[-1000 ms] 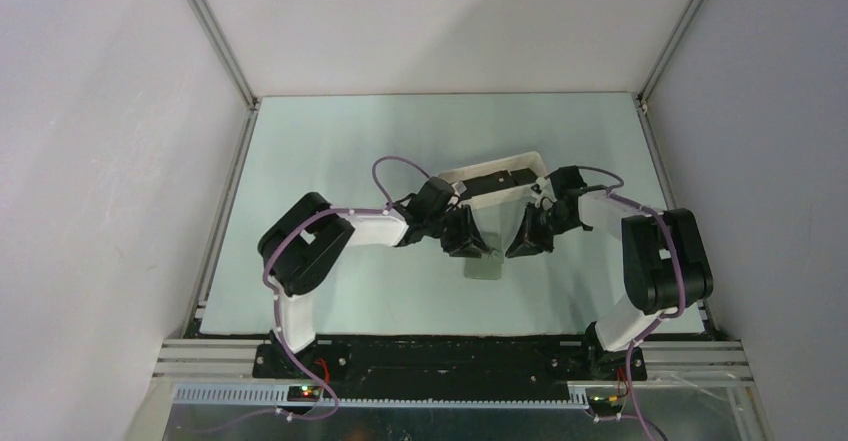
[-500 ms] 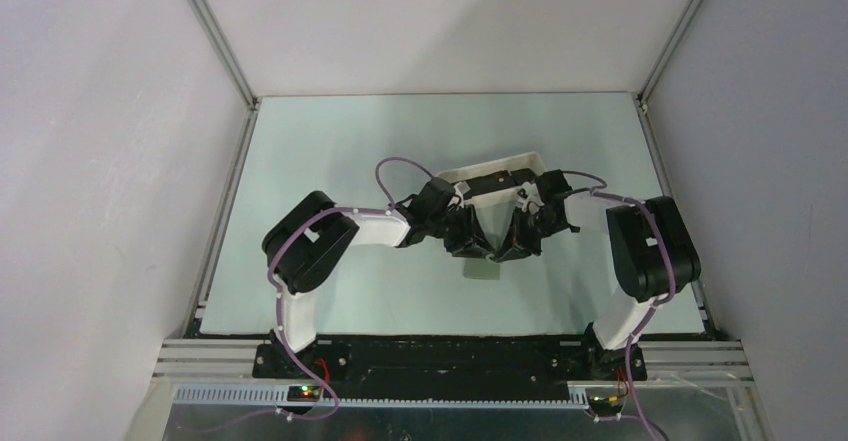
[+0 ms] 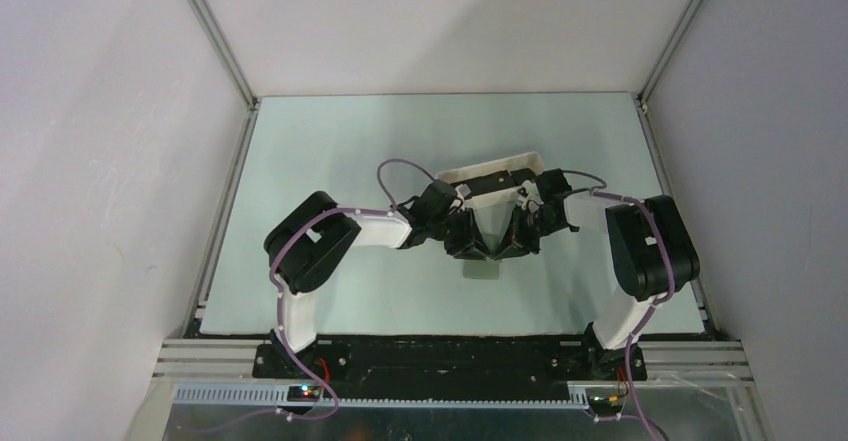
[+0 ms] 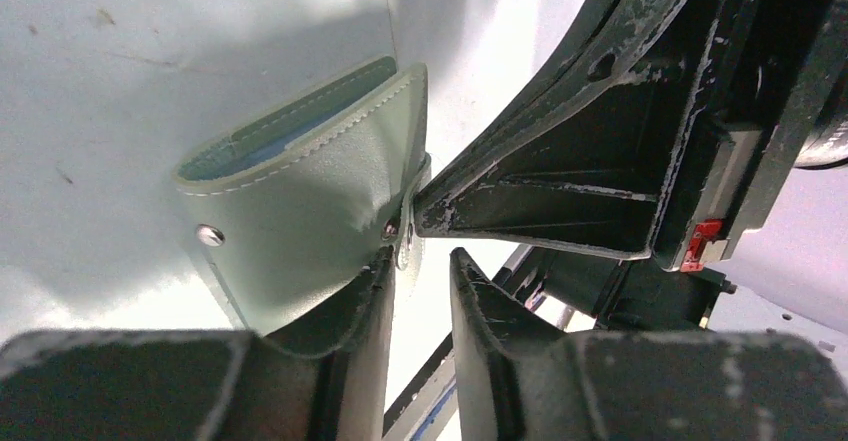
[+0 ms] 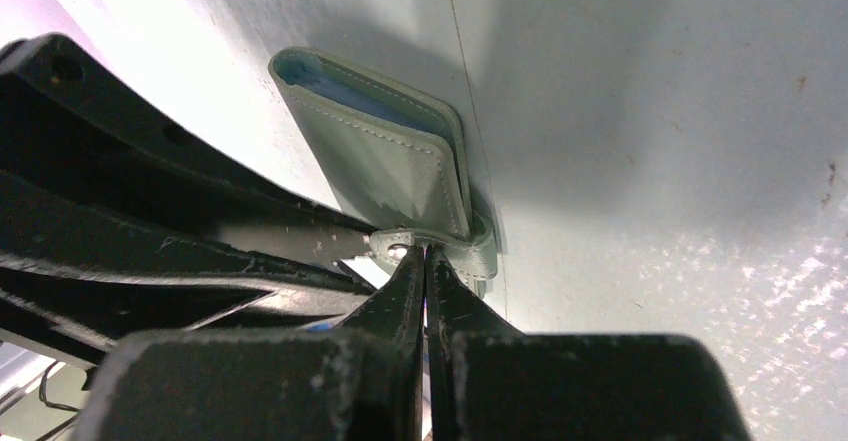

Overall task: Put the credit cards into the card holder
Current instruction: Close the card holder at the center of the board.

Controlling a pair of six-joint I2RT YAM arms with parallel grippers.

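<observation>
Meeting almost tip to tip, the left gripper (image 3: pixel 476 249) and the right gripper (image 3: pixel 505 249) slant down toward each other in the overhead view. Both arms are bent at the elbow, with the forearms reaching inward from either side. One grey-green card holder (image 3: pixel 483 266) lies on the table (image 3: pixel 330 161) just under the tips and a little toward the arm bases. One white tray (image 3: pixel 490 166) sits just beyond the two wrists. The credit cards (image 3: pixel 492 181) show as dark shapes inside it, too small to count.

From the left wrist, the left gripper's two fingers (image 4: pixel 365 296) stand slightly apart with a narrow strip of table showing between them, so nothing is clamped. The card holder (image 4: pixel 300 191) lies just ahead of the tips and off to the left. One finger overlaps its near corner, though whether it touches is unclear. The holder's mouth faces away from the fingers and shows a blue-grey inside. Two metal studs are visible on its flap. Its snap tab (image 4: pixel 408 246) hangs at the gap between the tips. One finger of the right gripper comes in from the right, its point at that tab.

From the right wrist, the right gripper's fingers (image 5: pixel 445 306) are pressed together, pinching the snap tab at their very tips. The card holder (image 5: pixel 380 151) stretches straight ahead of them. The left gripper's two dark fingers reach in from the left, converging on the same tab.
</observation>
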